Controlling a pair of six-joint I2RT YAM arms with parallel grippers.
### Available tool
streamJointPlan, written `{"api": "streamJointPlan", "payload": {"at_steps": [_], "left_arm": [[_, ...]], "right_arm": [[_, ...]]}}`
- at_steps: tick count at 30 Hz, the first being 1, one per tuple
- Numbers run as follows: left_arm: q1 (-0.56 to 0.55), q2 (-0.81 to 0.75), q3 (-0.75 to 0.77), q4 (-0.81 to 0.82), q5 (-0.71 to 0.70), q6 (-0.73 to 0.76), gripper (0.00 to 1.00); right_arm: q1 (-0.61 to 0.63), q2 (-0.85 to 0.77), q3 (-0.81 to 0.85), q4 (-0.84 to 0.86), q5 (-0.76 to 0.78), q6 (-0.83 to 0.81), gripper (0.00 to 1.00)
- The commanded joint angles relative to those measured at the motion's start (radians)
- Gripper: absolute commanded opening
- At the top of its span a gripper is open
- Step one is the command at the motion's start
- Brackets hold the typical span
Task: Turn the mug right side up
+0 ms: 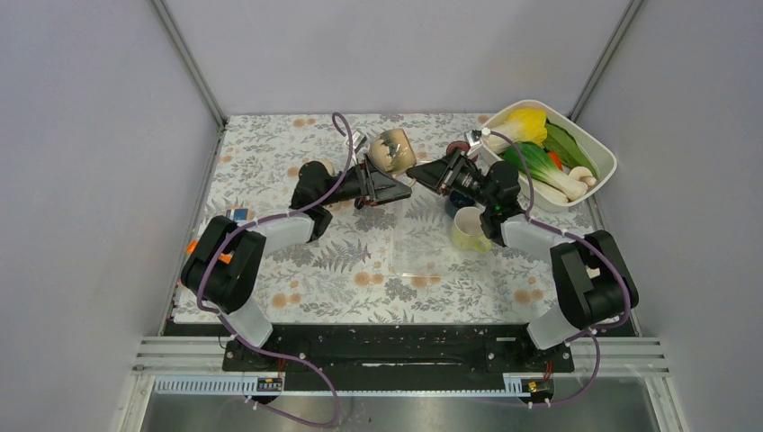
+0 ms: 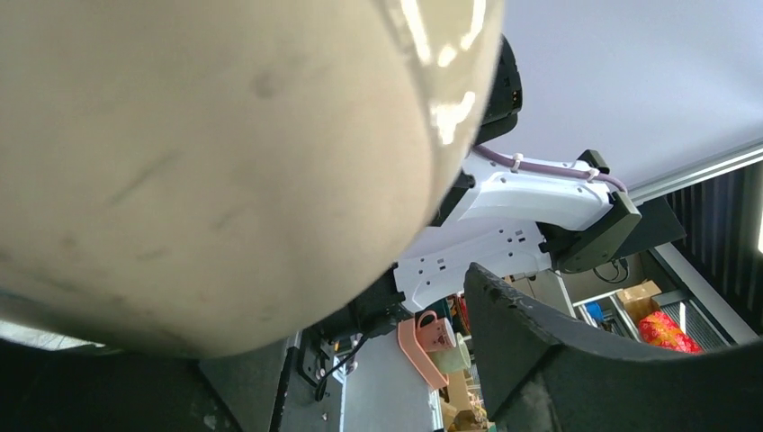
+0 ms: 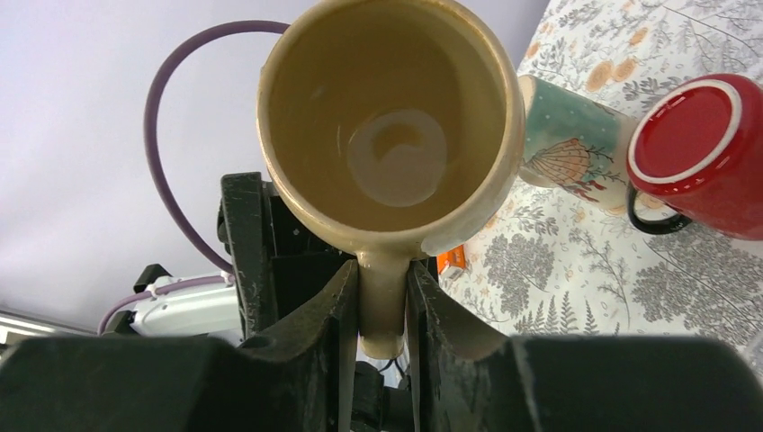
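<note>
A beige mug hangs in the air above the back of the table, between both arms. It lies on its side, mouth toward the right wrist camera, and its empty inside shows there. My right gripper is shut on the mug's handle, one finger on each side. In the left wrist view the mug's outer wall fills the upper left. My left gripper is open round the body. Its right finger stands clear of the wall, with a gap between them.
A red mug stands upside down on the floral cloth beside a teal patterned mug standing on end. A pale yellow mug stands upright by the right arm. A white tub of vegetables sits back right. A clear tray lies mid-table.
</note>
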Motion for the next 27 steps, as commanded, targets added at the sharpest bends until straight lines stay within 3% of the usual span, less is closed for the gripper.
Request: {"api": "streamJointPlan", "payload": {"at_steps": [1,10,27], "left_arm": [[0.020,-0.040,0.035,0.034,0.023,0.037,0.76],[0.029,-0.053,0.035,-0.033,0.018,0.078,0.94],[0.044,-0.053,0.043,-0.090,0.017,0.104,0.99]], "right_arm": [[-0.005,-0.072,0.056,0.022,0.011,-0.093,0.00],[-0.010,-0.117,0.090,-0.057,-0.003,-0.151,0.00],[-0.009,-0.096,0.112,-0.100,-0.059,-0.147,0.00]]}}
